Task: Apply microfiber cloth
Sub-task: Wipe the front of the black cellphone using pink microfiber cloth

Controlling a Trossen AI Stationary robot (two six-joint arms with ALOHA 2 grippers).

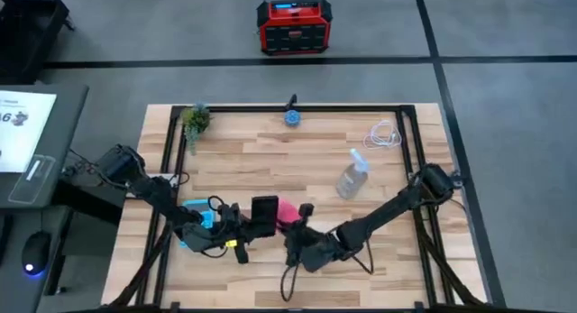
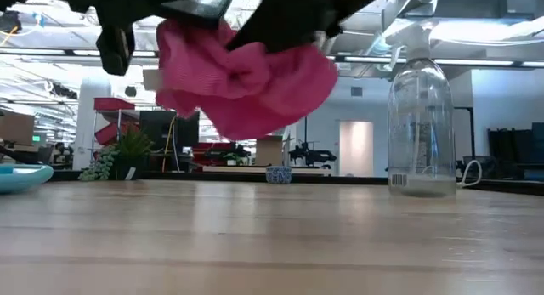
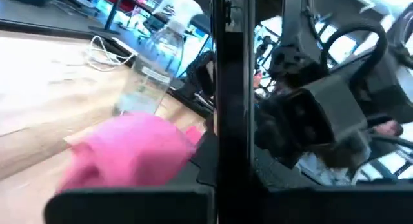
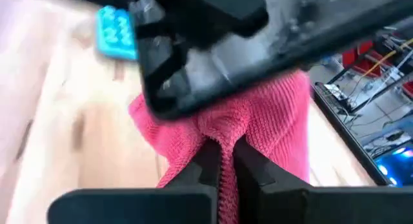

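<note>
A: From above, what do you make of it?
B: Both arms meet near the front of the bench. The left end effector holds up a black phone, and the microfiber cloth shows pink just beside it, with the right end effector right there. The light blue calculator lies under the left arm. A spray bottle stands farther back.

A: And level with the bench?
B: The cloth hangs bunched, clear of the wood, under dark arm parts. The bottle stands to one side.

A: Left wrist camera?
B: The phone's dark edge is clamped between that end effector's fingers, cloth behind it.

A: Right wrist?
B: Its fingers are pinched shut on a fold of cloth, pressed against the phone.
</note>
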